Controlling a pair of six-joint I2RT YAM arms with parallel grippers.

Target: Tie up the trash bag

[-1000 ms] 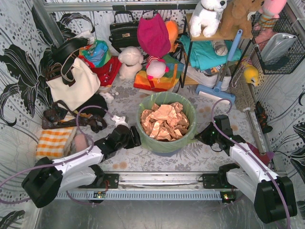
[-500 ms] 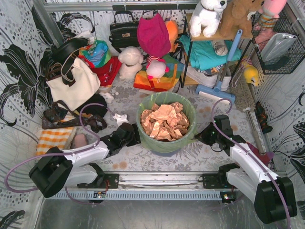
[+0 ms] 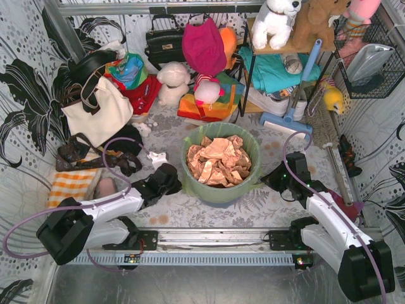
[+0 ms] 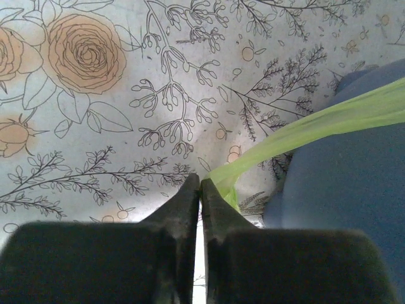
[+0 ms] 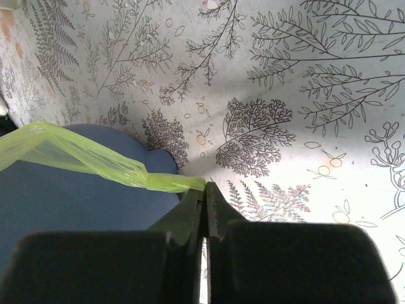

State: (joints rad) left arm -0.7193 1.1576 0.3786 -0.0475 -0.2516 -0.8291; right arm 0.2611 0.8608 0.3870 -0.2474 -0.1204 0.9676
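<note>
Left gripper (image 4: 200,183) sits low at the near left side of the bin (image 4: 342,190). Its jaws are pressed almost together, with only a thin slit between them, and they pinch a strip of the trash bag (image 4: 304,130). That green strip stretches from the fingertips to the right and away, across the bin's blue-grey wall.

Right gripper (image 5: 204,189) is at the bin's near right side. Its jaws are fully closed on the tip of another twisted strip of the bag, which runs left from the fingertips over the bin.

From above, the bag lines the bin in the middle of the table, between the two grippers, with crumpled tan paper (image 3: 218,161) filling it.
</note>
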